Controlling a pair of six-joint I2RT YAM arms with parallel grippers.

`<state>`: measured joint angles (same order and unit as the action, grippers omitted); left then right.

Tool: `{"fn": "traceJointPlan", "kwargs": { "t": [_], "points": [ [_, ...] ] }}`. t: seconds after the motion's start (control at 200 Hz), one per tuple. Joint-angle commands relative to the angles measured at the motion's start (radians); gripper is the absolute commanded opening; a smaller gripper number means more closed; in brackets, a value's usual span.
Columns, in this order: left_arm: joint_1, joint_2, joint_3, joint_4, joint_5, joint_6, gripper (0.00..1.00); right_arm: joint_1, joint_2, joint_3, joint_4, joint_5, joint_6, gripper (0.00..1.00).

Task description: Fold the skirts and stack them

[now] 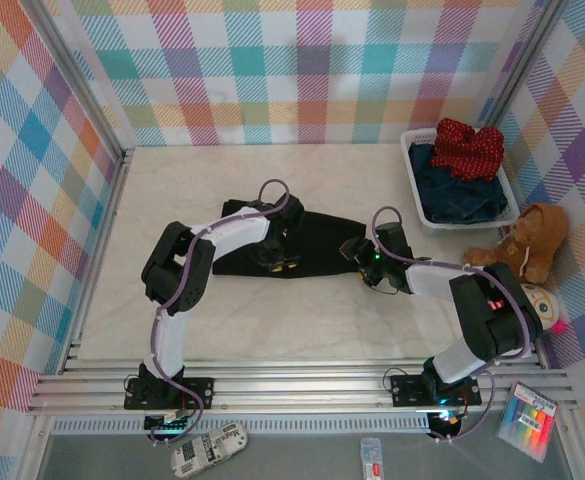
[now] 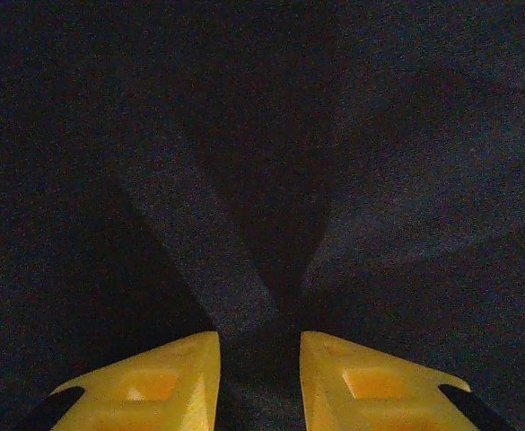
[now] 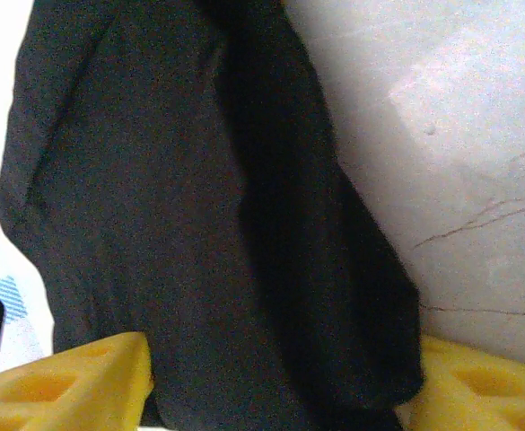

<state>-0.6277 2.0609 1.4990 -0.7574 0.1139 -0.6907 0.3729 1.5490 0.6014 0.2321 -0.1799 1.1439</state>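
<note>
A plain black skirt (image 1: 317, 240) lies spread on the pale table in the middle. My left gripper (image 1: 275, 255) is down on its middle. In the left wrist view the yellow fingers (image 2: 163, 386) stand close together with a raised ridge of the black cloth (image 2: 244, 296) pinched between them. My right gripper (image 1: 364, 258) is at the skirt's right end. Its fingers (image 3: 74, 386) stand wide apart either side of a thick fold of the black skirt (image 3: 181, 224). A red dotted skirt (image 1: 469, 147) lies on dark blue denim skirts (image 1: 460, 198) in the basket.
The white slatted basket (image 1: 411, 168) stands at the back right against the checked wall. A brown teddy bear (image 1: 532, 240) and another soft toy (image 1: 549, 305) sit just right of my right arm. Bare table lies in front of the skirt.
</note>
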Motion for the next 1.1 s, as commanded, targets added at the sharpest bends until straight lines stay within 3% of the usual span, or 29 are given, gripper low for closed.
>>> {"fn": "traceJointPlan", "kwargs": {
  "t": [0.0, 0.11, 0.225, 0.32, 0.43, 0.59, 0.8, 0.93, 1.015, 1.095],
  "points": [
    [-0.012, 0.01, -0.006, -0.014, 0.034, 0.0, 0.3, 0.004, 0.005, -0.021, 0.101, 0.002, -0.027, 0.49],
    [-0.004, -0.02, 0.008, 0.025, 0.114, -0.003, 0.31, 0.003, -0.007, -0.038, 0.139, 0.039, -0.035, 0.27],
    [0.058, -0.104, -0.016, 0.068, 0.165, -0.018, 0.33, -0.005, -0.031, -0.05, 0.113, 0.113, -0.066, 0.12],
    [0.126, -0.183, -0.035, 0.052, 0.117, 0.027, 0.41, -0.023, -0.041, -0.048, 0.091, 0.13, -0.134, 0.06],
    [0.226, -0.224, -0.052, -0.003, 0.013, 0.091, 0.43, -0.055, -0.044, -0.038, 0.074, 0.114, -0.207, 0.0],
    [0.362, -0.2, -0.108, 0.034, 0.029, 0.139, 0.42, -0.084, -0.037, 0.013, 0.011, 0.09, -0.333, 0.0],
    [0.423, -0.093, -0.119, 0.117, 0.158, 0.18, 0.4, -0.087, 0.004, 0.118, -0.11, 0.082, -0.485, 0.0],
    [0.423, -0.046, -0.14, 0.179, 0.242, 0.17, 0.3, -0.086, 0.033, 0.151, -0.132, 0.074, -0.518, 0.0],
    [0.424, -0.032, -0.153, 0.173, 0.213, 0.162, 0.18, -0.086, 0.044, 0.18, -0.154, 0.069, -0.541, 0.0],
    [0.424, -0.034, -0.169, 0.162, 0.179, 0.161, 0.12, -0.085, 0.043, 0.215, -0.182, 0.069, -0.565, 0.0]
  ]
}}
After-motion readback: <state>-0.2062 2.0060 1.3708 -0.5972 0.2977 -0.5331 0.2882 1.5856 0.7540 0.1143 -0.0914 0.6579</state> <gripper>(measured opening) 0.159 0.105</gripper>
